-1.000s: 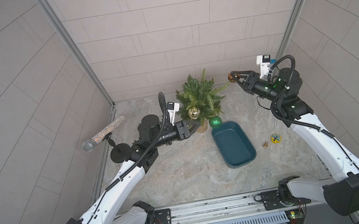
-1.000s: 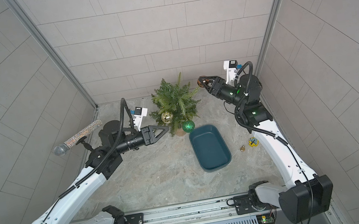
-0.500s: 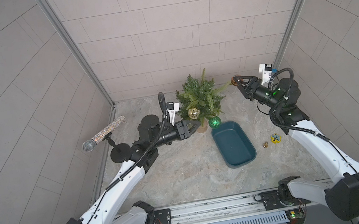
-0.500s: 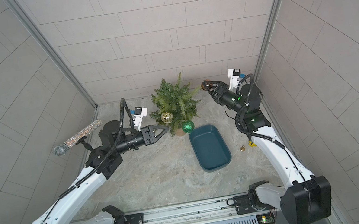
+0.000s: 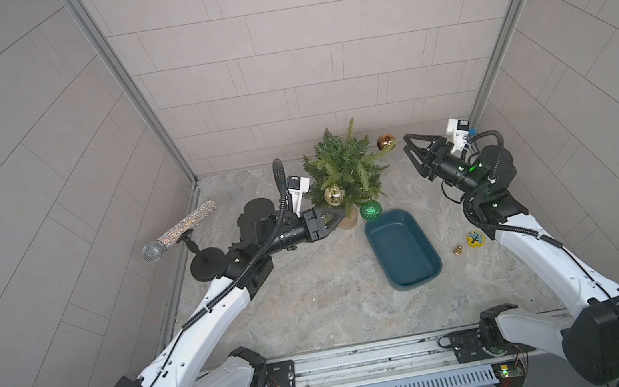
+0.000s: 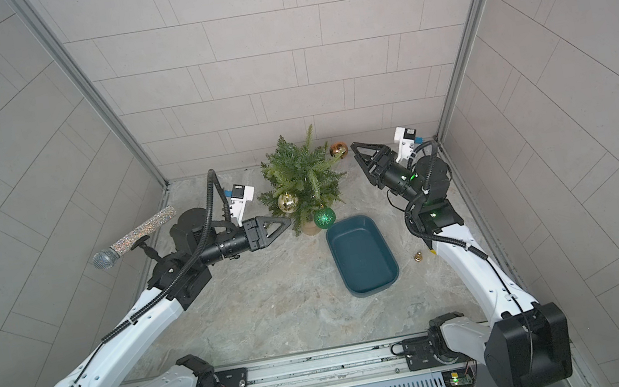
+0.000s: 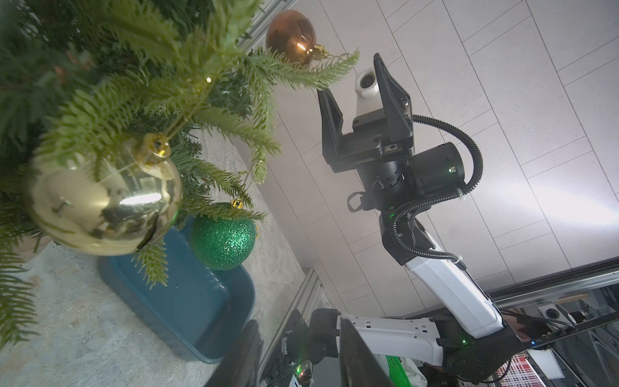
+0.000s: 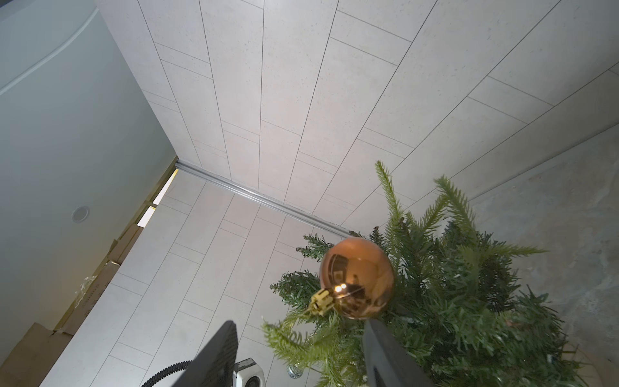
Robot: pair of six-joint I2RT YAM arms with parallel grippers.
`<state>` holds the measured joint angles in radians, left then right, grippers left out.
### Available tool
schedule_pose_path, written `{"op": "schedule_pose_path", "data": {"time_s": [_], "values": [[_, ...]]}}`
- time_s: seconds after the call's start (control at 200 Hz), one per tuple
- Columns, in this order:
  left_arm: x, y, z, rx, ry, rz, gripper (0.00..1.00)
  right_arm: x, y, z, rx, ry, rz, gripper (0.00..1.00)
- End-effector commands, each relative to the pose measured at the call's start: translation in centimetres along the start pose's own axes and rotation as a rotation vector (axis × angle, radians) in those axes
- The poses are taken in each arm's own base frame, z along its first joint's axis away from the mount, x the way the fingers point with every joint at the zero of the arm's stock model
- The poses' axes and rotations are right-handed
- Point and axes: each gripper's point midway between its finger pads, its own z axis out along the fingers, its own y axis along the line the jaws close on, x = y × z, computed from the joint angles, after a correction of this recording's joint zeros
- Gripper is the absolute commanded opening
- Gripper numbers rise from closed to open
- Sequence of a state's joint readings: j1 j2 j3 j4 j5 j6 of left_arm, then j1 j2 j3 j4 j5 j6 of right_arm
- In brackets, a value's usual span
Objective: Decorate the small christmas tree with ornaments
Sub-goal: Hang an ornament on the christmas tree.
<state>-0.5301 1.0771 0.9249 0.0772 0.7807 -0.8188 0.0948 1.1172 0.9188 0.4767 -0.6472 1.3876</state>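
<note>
copper ornament (image 5: 386,142) on tree (image 5: 346,167), just beside spread right hand (image 5: 405,143)

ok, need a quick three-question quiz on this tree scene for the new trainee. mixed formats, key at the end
1. True or false: the right gripper is holding the copper ball.
2. How many balls hang on the tree? A) one B) two C) three
3. Which colour of ball hangs closest to the tray?

Key:
1. False. The jaws stand open and apart from the copper ball, which hangs from a branch tip.
2. C. The copper ball, the gold ball and the green ball.
3. Green.
</note>
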Motion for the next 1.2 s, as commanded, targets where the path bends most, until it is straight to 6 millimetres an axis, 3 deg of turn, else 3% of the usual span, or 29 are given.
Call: {"op": "schedule_pose_path", "data": {"time_s": [0.0, 0.245, 0.46, 0.63, 0.69, 0.71, 0.736, 0.796, 0.816, 0.831, 0.991, 1.196], "values": [[0.0, -0.7, -0.3, 0.023, -0.009, 0.022, 0.42, 0.5, 1.5, -1.3, -0.02, 0.012, -0.036, 0.63], [0.7, -0.4, -1.1, -0.007, -0.011, 0.019, 0.43, 4.1, -1.0, -3.4, 0.074, 0.147, -0.073, 0.63], [1.9, 0.9, -1.8, -0.056, -0.011, -0.006, 0.44, 8.3, -5.0, -6.5, 0.22, 0.311, -0.157, 0.62], [3.7, 3.8, -3.0, -0.186, -0.005, -0.031, 0.52, 9.9, -9.5, -10.1, 0.435, 0.38, -0.277, 0.67], [4.4, 5.5, -3.8, -0.275, -0.007, -0.041, 0.61, 9.6, -11.1, -11.3, 0.517, 0.36, -0.311, 0.72], [4.7, 6.1, -4.2, -0.307, -0.011, -0.05, 0.71, 9.3, -11.6, -11.6, 0.543, 0.346, -0.323, 0.74], [5.0, 6.9, -4.6, -0.343, -0.009, -0.037, 0.76, 8.9, -12.2, -12.1, 0.581, 0.326, -0.336, 0.76], [5.4, 8.6, -5.7, -0.44, -0.02, -0.035, 0.8, 7.7, -13.6, -13.2, 0.68, 0.277, -0.379, 0.83], [5.6, 9.2, -6.2, -0.476, -0.022, -0.04, 0.8, 7.2, -14.1, -13.7, 0.719, 0.26, -0.397, 0.97], [5.7, 9.8, -6.6, -0.51, -0.029, -0.042, 0.81, 6.8, -14.5, -14.1, 0.752, 0.244, -0.411, 0.99], [5.3, 14.5, -11.6, -0.853, -0.097, -0.031, 0.84, 1.9, -17.2, -17.6, 1.051, 0.037, -0.561, 1.0], [0.7, 20.4, -19.9, -1.46, -0.223, 0.139, 0.96, -3.9, -19.2, -19.5, 1.242, -0.271, -0.749, 1.0]]}}
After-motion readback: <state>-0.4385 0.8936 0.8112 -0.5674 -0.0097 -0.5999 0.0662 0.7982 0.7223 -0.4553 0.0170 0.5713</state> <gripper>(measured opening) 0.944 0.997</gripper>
